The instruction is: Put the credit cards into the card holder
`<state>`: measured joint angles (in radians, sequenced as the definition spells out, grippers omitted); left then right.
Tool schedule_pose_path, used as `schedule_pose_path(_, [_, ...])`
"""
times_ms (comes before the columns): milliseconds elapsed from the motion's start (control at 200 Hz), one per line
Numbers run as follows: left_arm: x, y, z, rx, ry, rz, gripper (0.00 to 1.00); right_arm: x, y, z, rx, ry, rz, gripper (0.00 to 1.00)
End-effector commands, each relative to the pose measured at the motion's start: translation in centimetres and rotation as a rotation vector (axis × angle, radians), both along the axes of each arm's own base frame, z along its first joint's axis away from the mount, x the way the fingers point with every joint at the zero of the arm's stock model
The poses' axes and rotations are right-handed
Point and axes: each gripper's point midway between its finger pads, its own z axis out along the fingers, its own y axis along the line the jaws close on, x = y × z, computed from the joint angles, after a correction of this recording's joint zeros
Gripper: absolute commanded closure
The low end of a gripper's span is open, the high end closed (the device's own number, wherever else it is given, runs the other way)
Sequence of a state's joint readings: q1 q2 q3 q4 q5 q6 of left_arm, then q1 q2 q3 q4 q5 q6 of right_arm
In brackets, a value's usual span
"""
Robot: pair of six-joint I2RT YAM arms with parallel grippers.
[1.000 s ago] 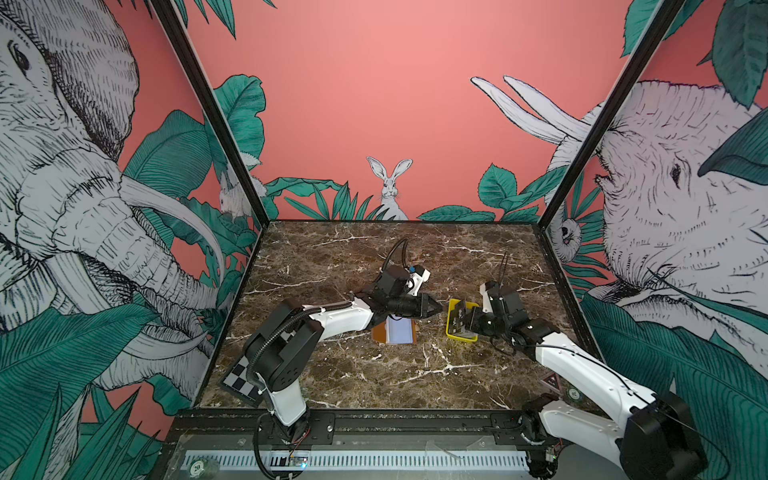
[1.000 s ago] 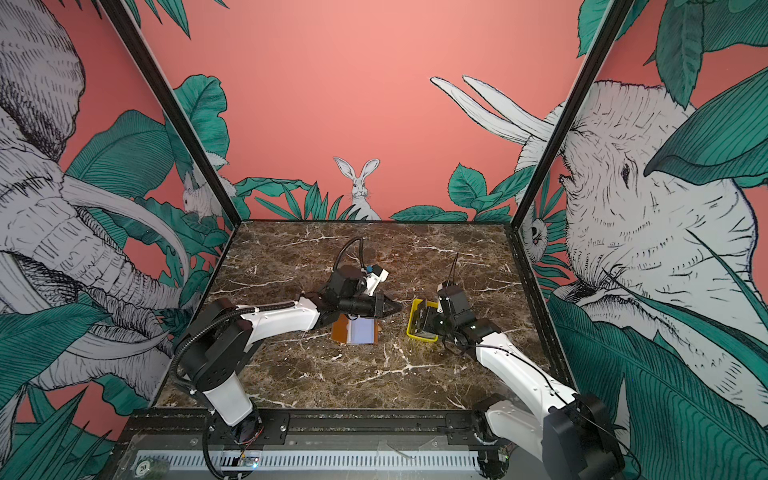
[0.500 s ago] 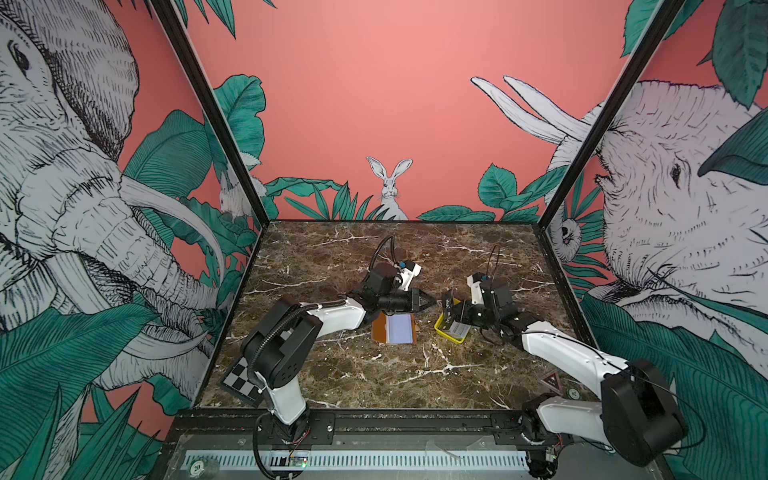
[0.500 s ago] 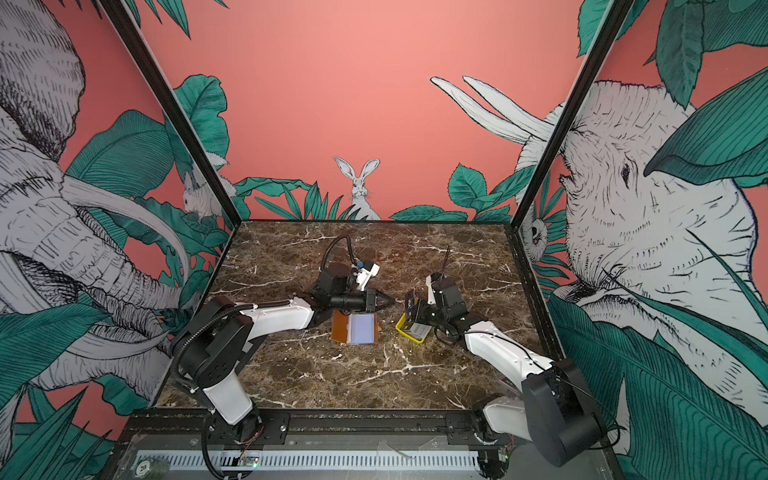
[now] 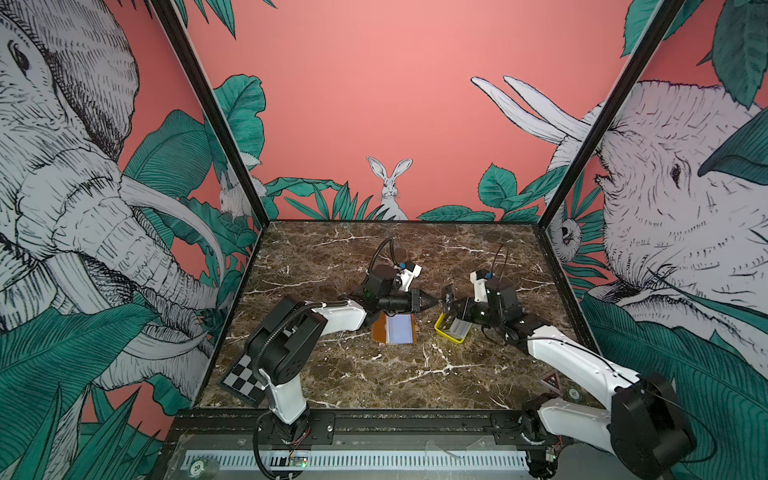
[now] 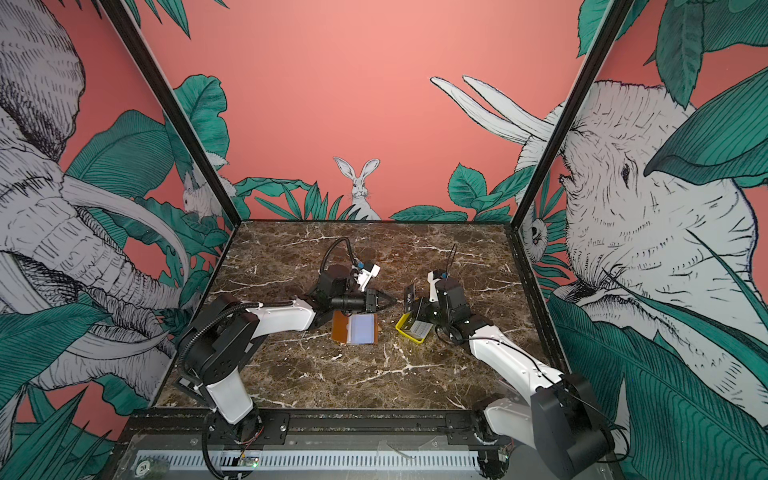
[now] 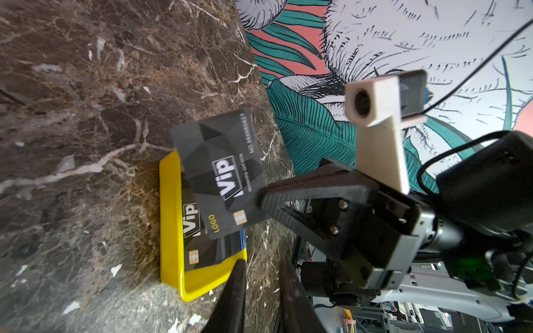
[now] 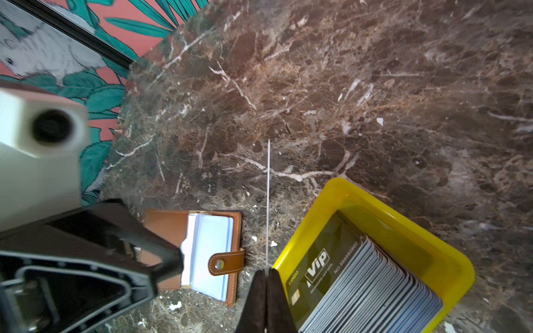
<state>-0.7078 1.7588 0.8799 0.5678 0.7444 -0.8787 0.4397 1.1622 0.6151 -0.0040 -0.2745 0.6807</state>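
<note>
bench (image 5: 374,374): card holder (image 5: 397,330) laid open at centre, left of yellow tray (image 5: 439,330) | tray: stack of cards (image 8: 331,259) kept inside | one card (image 7: 222,173) held above tray, pinched in right claw (image 8: 266,272) | left claw (image 7: 261,268) narrowly parted, empty, aimed at card | step: handover judged; next: free edge to be gripped squarely

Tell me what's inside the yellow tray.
A stack of black Vip cards, edges fanned. Lower faces and the floor of the tray under them are covered.
</note>
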Motion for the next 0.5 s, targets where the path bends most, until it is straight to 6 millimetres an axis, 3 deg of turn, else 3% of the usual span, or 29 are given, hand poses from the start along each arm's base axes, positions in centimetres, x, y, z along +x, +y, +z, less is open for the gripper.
schedule_pose_path(0, [0.0,1.1,2.8,-0.077,-0.013,0.016,0.75,-0.3,0.5,2.3,0.080,-0.049,0.009,1.00])
schedule_pose_path(200, [0.6,2.7,3.8,-0.140,0.025,0.037,0.71,-0.7,0.7,5.3,0.155,-0.081,0.049,1.00])
schedule_pose_path(495, [1.0,3.7,4.8,-0.191,0.057,0.050,0.60,-0.7,1.6,7.4,0.283,-0.081,0.115,1.00])
